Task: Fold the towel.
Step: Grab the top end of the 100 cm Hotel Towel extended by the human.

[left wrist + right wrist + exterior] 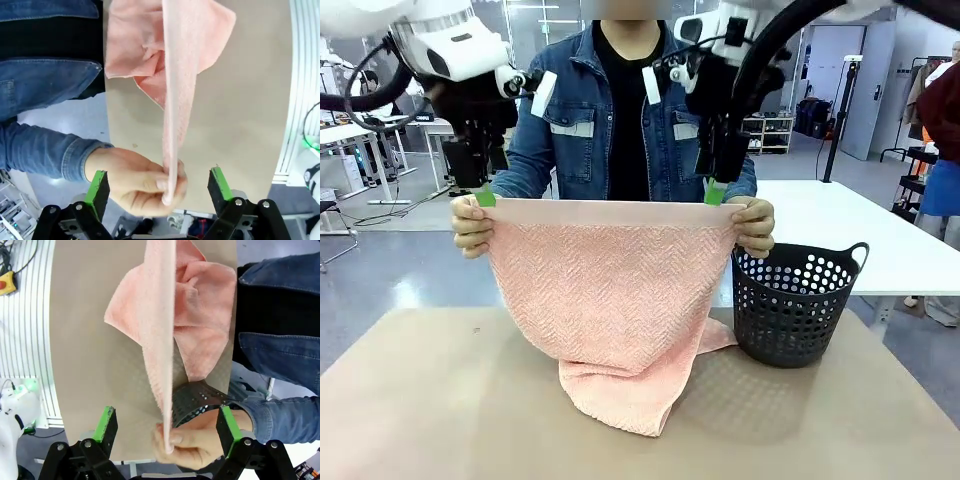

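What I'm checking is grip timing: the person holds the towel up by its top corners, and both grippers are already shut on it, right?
No. The person's hands do hold the towel up by its top corners, but both grippers are open: the wrist views show the left gripper and right gripper with jaws spread wide, clear of the cloth.

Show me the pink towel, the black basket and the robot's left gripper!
pink towel (610, 290): front view, middle of the hanging cloth.
black basket (798, 305): front view, its holed side wall.
left gripper (157, 176): left wrist view, midway between its open green pads.
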`<state>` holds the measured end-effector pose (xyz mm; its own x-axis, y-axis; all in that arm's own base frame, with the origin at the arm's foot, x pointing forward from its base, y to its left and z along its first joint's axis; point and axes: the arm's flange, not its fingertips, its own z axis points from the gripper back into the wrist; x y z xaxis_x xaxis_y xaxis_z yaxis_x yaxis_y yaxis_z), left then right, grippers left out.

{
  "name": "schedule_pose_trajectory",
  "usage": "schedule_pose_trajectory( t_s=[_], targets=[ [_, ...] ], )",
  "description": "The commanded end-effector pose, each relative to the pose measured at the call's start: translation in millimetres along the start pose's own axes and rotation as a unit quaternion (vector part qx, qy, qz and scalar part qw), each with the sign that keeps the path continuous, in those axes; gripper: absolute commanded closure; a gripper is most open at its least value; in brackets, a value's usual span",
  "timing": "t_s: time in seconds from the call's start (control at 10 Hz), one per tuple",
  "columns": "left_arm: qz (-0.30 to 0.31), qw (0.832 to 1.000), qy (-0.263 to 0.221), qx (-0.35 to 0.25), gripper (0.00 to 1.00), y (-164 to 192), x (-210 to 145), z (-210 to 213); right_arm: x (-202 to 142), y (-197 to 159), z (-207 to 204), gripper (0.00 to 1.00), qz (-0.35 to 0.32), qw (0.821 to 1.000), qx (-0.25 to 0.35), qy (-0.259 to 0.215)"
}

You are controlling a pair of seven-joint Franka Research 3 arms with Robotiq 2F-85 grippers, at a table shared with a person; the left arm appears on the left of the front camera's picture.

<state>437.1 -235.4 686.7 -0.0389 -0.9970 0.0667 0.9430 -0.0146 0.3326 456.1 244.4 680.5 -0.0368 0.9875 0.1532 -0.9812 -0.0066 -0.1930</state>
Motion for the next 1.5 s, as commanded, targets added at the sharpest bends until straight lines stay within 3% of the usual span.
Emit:
schedule_pose_trajectory(
  t_s=[0.0,0.6,0.7,0.8,0.9,1.0,1.1,1.2,1.4],
  targets=[
    [-0.020,1.000,-0.021,-0.001,0.00,2.8,0.0,-16.3,4.7,-5.3,-20.7,0.00,-0.027,1.000,-0.002,0.010],
    [0.005,0.996,-0.040,-0.074,0.00,7.7,0.2,-49.9,8.3,-10.1,-61.2,0.00,-0.038,0.998,0.032,0.025],
    [0.007,0.997,-0.037,-0.074,0.37,7.4,-1.7,-48.6,8.1,-10.6,-61.6,0.00,-0.038,0.999,0.030,0.023],
    [0.008,0.997,-0.037,-0.071,0.60,9.5,-2.9,-47.9,5.7,-13.4,-61.5,0.58,-0.040,0.999,0.026,0.025],
    [0.015,0.996,-0.039,-0.075,0.60,9.4,-4.2,-47.0,5.3,-13.0,-61.8,0.59,-0.039,0.998,0.029,0.026],
    [0.021,0.996,-0.040,-0.081,1.00,10.2,-5.0,-47.5,5.0,-13.3,-61.2,1.00,-0.040,0.998,0.031,0.023],
    [0.020,0.995,-0.040,-0.084,0.74,10.3,-4.9,-47.2,4.9,-13.4,-60.4,0.61,-0.040,0.998,0.031,0.022],
    [0.018,0.995,-0.039,-0.085,1.00,10.8,-4.0,-46.8,4.4,-13.9,-59.5,1.00,-0.042,0.998,0.030,0.022],
    [0.020,0.995,-0.039,-0.086,1.00,11.3,-3.9,-46.3,3.6,-12.5,-59.2,1.00,-0.047,0.998,0.030,0.020]
  ],
)
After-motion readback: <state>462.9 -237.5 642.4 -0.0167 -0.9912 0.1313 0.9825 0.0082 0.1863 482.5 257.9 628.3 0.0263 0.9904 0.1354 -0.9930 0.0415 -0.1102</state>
